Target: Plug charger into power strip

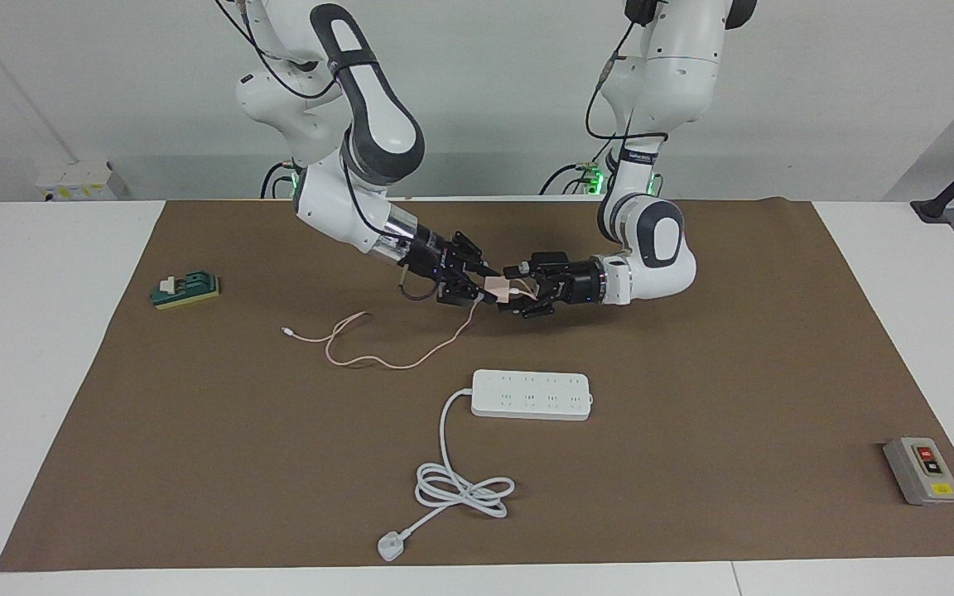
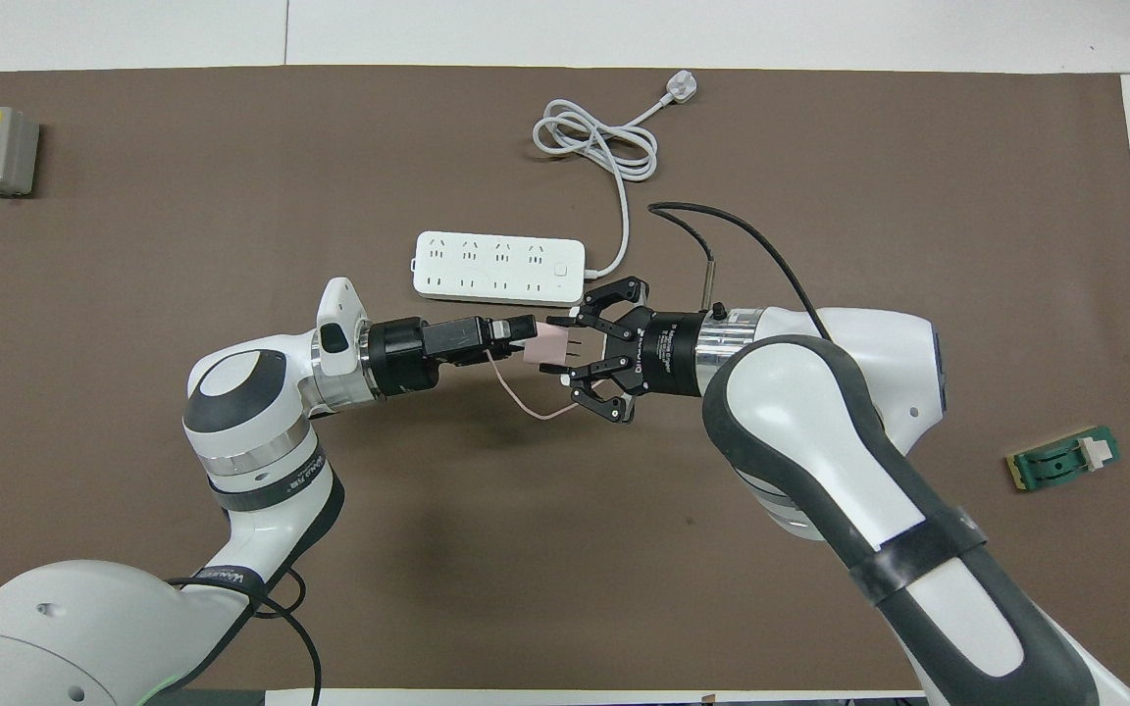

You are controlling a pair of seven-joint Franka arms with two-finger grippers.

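Note:
The pale pink charger (image 1: 497,286) (image 2: 547,343) hangs in the air over the mat, between the two grippers. My right gripper (image 1: 489,285) (image 2: 557,344) is shut on it, its outer links splayed to the sides. My left gripper (image 1: 517,291) (image 2: 526,331) faces it from the other end, open, with one finger above and one below the charger's end. The thin pink cable (image 1: 378,358) droops from the charger onto the mat toward the right arm's end. The white power strip (image 1: 532,395) (image 2: 498,266) lies flat, farther from the robots than the charger.
The strip's thick white cord (image 1: 464,488) coils to a white three-pin plug (image 1: 392,546) farthest from the robots. A grey switch box (image 1: 922,470) sits at the left arm's end. A small green block (image 1: 185,290) lies at the right arm's end.

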